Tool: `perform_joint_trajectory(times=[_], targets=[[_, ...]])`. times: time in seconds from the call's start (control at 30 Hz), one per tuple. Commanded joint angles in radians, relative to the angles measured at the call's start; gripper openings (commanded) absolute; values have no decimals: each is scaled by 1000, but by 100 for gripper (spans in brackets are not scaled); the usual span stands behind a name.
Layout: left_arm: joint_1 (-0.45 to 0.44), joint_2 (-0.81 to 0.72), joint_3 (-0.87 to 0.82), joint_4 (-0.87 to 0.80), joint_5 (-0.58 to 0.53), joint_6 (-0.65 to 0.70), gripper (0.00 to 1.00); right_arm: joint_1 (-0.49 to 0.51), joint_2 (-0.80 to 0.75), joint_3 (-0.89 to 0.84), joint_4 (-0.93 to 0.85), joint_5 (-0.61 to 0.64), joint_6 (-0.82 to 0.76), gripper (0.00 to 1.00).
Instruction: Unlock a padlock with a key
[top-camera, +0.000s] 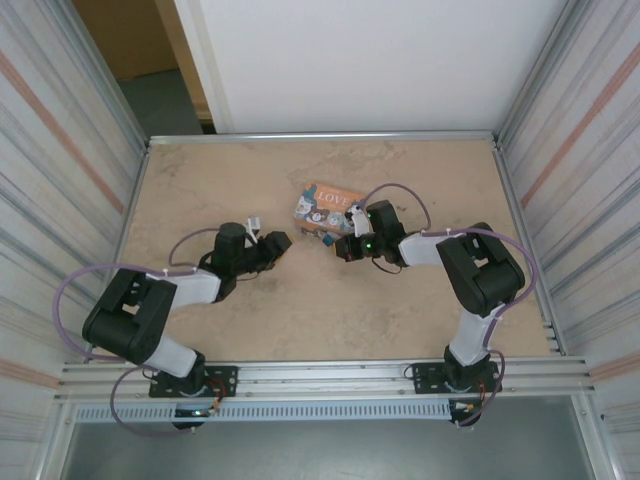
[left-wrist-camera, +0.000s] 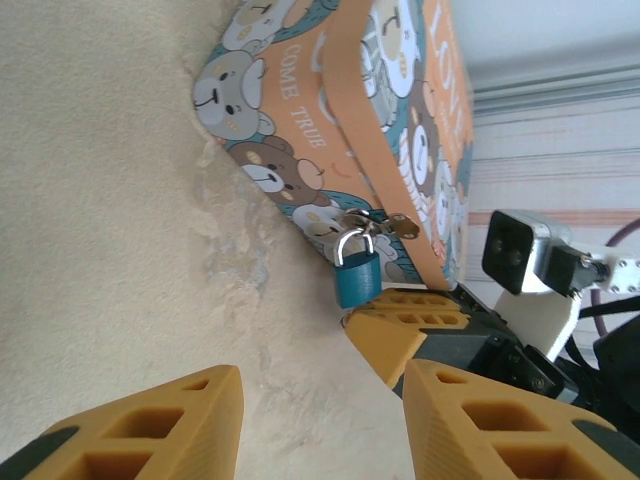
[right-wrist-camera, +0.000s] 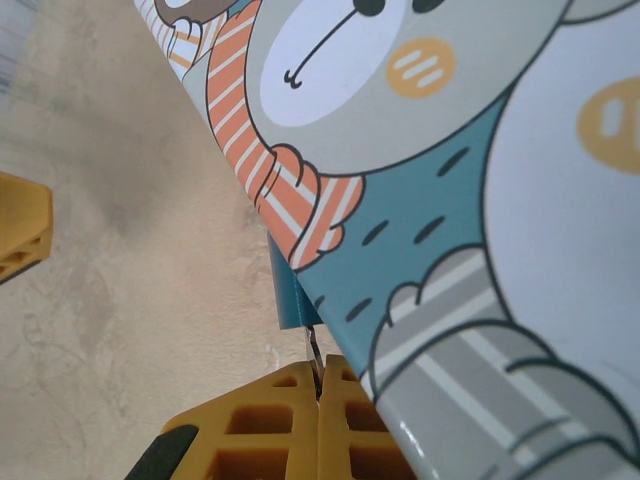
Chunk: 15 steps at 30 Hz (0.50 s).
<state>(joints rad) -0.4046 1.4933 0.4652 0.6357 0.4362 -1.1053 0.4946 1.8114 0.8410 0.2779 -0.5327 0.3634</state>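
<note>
The tiny blue-teal padlock (left-wrist-camera: 357, 279) hangs by its silvery shackle (left-wrist-camera: 351, 243) from the clasp of the orange "LOVE" box (left-wrist-camera: 330, 120). My right gripper (right-wrist-camera: 318, 372) is shut on the key (right-wrist-camera: 314, 346), a thin metal blade whose tip meets the bottom of the padlock (right-wrist-camera: 286, 296). In the left wrist view the right gripper's fingers (left-wrist-camera: 410, 328) sit just under the padlock body. My left gripper (left-wrist-camera: 320, 405) stands open over bare table, short of the padlock, with nothing between its fingers. From above, the left gripper (top-camera: 281, 243) and right gripper (top-camera: 344, 247) face each other in front of the box (top-camera: 325, 203).
The box lies on the tan table (top-camera: 300, 300) at mid-back, its side close against my right wrist camera (right-wrist-camera: 450, 150). Striped walls (top-camera: 60, 180) close in the left and right sides. The right arm's white camera housing (left-wrist-camera: 522, 250) and cables sit beside the box.
</note>
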Motion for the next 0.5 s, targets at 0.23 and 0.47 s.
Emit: perform_joint_trajectory(times=[0.23,0.47], targets=[[-21,99,22,159,53,-60,45,-8,-46,49,-60,-76,134,0],[-58,203,59,264,68,-105,46,-8,-64,58,-107,-85,186,0]])
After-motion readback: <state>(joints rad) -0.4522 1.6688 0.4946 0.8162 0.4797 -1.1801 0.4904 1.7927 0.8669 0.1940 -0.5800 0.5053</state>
